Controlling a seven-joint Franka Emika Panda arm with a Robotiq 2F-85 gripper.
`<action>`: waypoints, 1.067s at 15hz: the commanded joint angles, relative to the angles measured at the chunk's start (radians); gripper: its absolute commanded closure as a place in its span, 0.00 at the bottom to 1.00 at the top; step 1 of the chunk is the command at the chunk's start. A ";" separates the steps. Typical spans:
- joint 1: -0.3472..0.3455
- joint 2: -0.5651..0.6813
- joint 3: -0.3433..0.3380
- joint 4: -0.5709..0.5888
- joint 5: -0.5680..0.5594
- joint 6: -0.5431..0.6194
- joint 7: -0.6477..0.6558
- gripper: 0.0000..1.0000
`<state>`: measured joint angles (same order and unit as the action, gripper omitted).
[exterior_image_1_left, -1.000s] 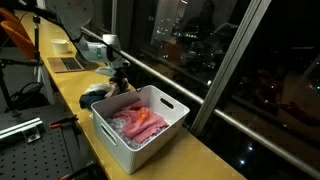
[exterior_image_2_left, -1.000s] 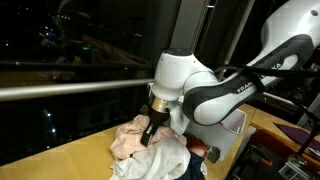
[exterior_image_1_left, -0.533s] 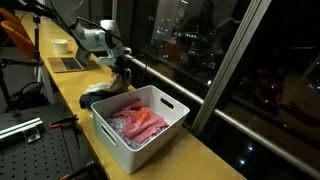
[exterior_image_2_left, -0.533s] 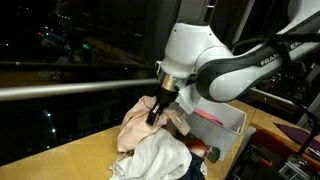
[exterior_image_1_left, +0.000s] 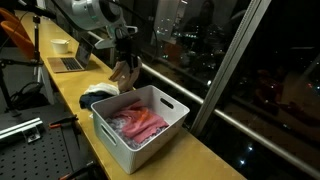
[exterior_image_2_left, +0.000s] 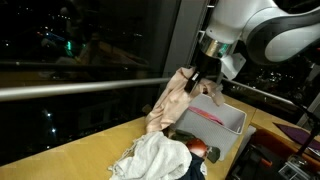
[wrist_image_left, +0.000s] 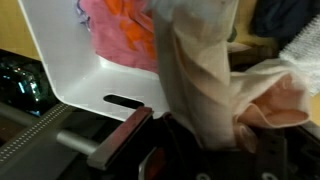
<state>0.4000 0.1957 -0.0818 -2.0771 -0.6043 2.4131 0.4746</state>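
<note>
My gripper (exterior_image_2_left: 196, 82) is shut on a beige cloth (exterior_image_2_left: 168, 103) and holds it hanging in the air above the wooden counter, beside the white basket (exterior_image_2_left: 228, 131). In an exterior view the gripper (exterior_image_1_left: 125, 62) and the cloth (exterior_image_1_left: 123, 75) hang just beyond the basket's far end (exterior_image_1_left: 170, 103). In the wrist view the beige cloth (wrist_image_left: 205, 75) fills the middle between my fingers, with the basket wall (wrist_image_left: 70, 60) beyond it. The basket holds pink and orange clothes (exterior_image_1_left: 138, 124). A white garment (exterior_image_2_left: 155, 160) and dark clothes lie in a pile on the counter below the cloth.
A large dark window with a rail (exterior_image_2_left: 70, 90) runs along the counter's back edge. A laptop (exterior_image_1_left: 68, 63) and a cup (exterior_image_1_left: 61, 45) stand farther along the counter. An orange chair (exterior_image_1_left: 15, 35) and cables are at the far end.
My gripper has risen and moved toward the basket, lifting the beige cloth off the pile so that it now hangs free.
</note>
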 joint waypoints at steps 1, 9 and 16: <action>-0.108 -0.178 0.038 -0.155 -0.043 -0.006 0.028 1.00; -0.293 -0.296 0.081 -0.294 -0.020 0.015 0.009 1.00; -0.362 -0.365 0.094 -0.300 -0.019 -0.037 -0.016 1.00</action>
<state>0.0776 -0.1020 -0.0088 -2.3659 -0.6211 2.4128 0.4787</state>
